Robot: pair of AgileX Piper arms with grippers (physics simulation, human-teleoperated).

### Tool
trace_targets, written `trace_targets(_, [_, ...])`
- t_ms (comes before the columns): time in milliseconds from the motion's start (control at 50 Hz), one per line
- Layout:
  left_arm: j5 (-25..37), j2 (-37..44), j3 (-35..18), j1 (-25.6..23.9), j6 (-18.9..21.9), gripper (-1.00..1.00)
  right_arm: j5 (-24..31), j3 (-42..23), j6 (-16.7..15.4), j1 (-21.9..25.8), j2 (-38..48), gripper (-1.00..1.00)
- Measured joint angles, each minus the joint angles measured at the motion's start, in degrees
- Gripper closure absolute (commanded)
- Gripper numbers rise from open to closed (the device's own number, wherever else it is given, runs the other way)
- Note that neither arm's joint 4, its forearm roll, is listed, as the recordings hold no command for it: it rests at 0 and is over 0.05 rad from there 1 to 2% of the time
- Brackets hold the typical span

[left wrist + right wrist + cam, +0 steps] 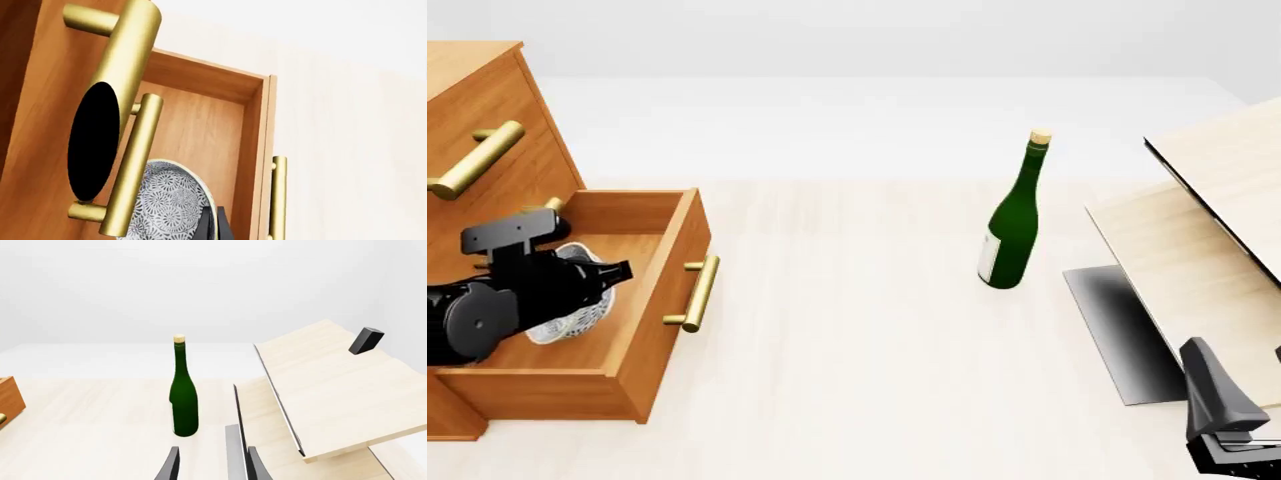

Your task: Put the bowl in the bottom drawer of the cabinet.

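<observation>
Your left gripper (607, 272) is down inside the open bottom drawer (654, 330) of the cabinet (474, 100), at the far left of the table (854, 330). It's on the bowl (574, 315): the left wrist view shows a dark finger (217, 225) against the bowl's rim, with the patterned inside of the bowl (170, 200) facing the camera, so the bowl is tipped on its side. How wide the jaws stand can't be told; only one finger shows and the arm body hides the rest in the front view. Whether the bowl touches the drawer floor is unclear too.

The drawer is pulled out toward the right, its brass handle (698, 293) on the front face. Upper drawer handles (478, 158) sit above it, shut.

Your right gripper (210, 467) is at the near right, well apart from everything, fingers parted with nothing between them. A green bottle (1012, 215) stands upright mid-table, and pale wooden boards (1214, 200) lean at the right.
</observation>
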Motion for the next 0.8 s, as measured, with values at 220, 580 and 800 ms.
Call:
trace_targets(220, [-0.81,0.94,0.3,0.19,-0.15,1.0,0.0,0.0,0.0,0.0,0.0,-1.0])
trace_targets(580, [-1.51,0.83,0.52,2.22,1.31,1.0,0.0,0.0,0.0,0.0,0.0,-1.0])
trace_targets(800, [-2.27,1.77,0.42,1.81,0.46,-1.0,0.0,0.0,0.0,0.0,0.0,-1.0])
